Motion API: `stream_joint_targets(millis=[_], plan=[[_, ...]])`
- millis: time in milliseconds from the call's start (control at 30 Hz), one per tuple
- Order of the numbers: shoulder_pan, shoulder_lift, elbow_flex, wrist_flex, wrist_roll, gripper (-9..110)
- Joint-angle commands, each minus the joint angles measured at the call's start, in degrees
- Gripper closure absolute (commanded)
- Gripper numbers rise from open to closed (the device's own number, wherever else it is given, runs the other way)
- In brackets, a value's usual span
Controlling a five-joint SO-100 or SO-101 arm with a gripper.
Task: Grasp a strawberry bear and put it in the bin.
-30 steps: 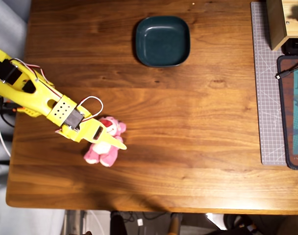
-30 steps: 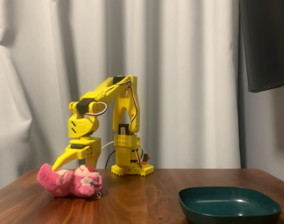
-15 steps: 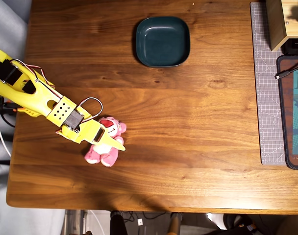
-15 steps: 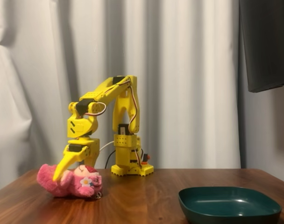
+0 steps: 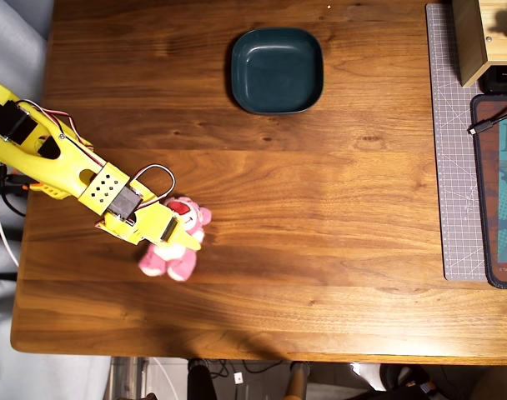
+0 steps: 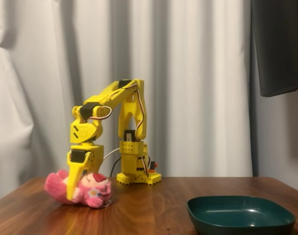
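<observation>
The strawberry bear is a small pink plush lying on its side on the wooden table at the left. In the fixed view the bear rests on the tabletop, tilted. My yellow gripper reaches down from the left across the bear's middle, with its fingers closed around the body. In the fixed view the gripper points down and one yellow finger crosses in front of the plush. The bin is a dark teal square dish at the table's far middle, empty. It also shows in the fixed view at the front right.
A grey cutting mat lies along the right edge of the table in the overhead view, with a wooden box and a dark pad on it. White curtains hang behind the arm base.
</observation>
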Motion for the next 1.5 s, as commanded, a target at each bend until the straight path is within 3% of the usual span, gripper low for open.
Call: stream_joint_targets(millis=[0,267,533,700,833,1067,1267,1467], plan=[[1.05,0.26,-0.26,0.88,-0.7,102],[6.77,6.24,-4.22,5.19,0.18,102],[28.74,30.85,-14.85,14.77,3.78,102],[39.9,34.01,-28.21,20.3,3.87,102],[48.16,33.57,-32.08,15.73,3.08,102],[58.8,24.35,-32.26,5.36,2.99,102],[56.07,10.2,-38.76,-1.32,2.99,102],[52.29,-9.05,-57.13,-0.88,3.08,102]])
